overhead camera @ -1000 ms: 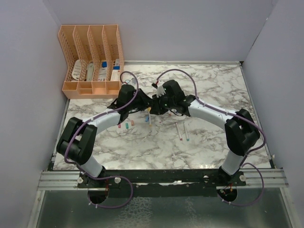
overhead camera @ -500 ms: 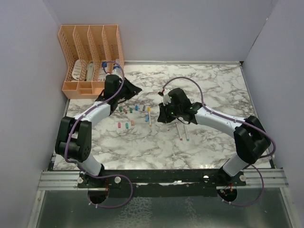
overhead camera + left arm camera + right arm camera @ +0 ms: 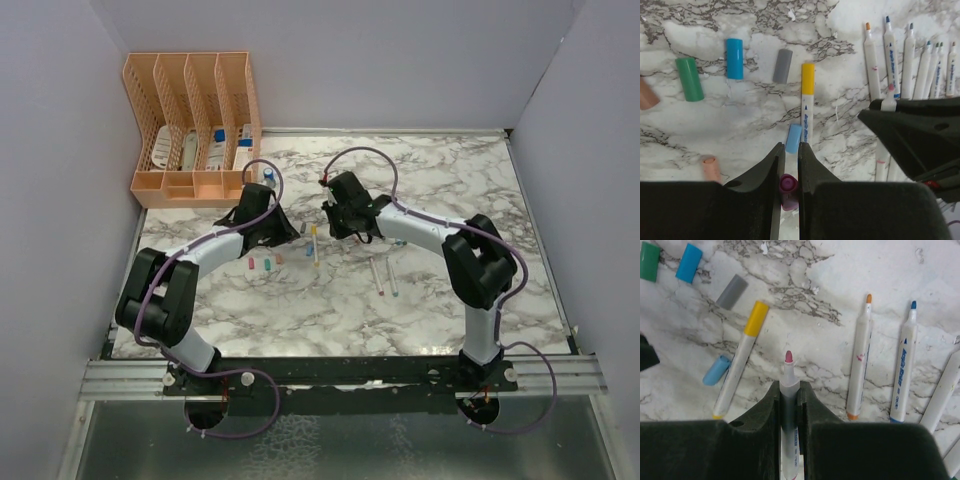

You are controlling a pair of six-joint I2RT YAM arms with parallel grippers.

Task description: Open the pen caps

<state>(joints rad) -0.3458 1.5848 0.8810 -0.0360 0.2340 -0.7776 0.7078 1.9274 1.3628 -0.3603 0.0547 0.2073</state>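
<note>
Since a second ago, when the two grippers met over the middle of the table, they have drawn apart, and the left arm, which swung out toward the rack half a second ago, has come back in over the scattered caps. The left gripper (image 3: 790,150) is now pinched nearly shut on a magenta cap (image 3: 788,186), which sits upright between the fingers, back from their tips. Just beyond the fingertips a light-blue cap (image 3: 793,138) lies on the marble table (image 3: 750,120), touching or all but touching the side of a capped pen (image 3: 807,117) whose yellow cap (image 3: 808,78) is still on. Farther out lie a grey cap (image 3: 783,65), a blue cap (image 3: 734,58) and a green cap (image 3: 690,78) in a loose row, with a peach cap (image 3: 711,167) near the left finger. The right gripper (image 3: 789,386) is clamped on a pink-tipped pen (image 3: 789,377), its bare tip pointing past the fingers, well apart from the magenta cap. To its right an orange-tipped pen (image 3: 860,365) and a blue-tipped pen (image 3: 903,370) lie uncapped side by side. An orange desk rack (image 3: 195,120) stands at the far left corner.
</note>
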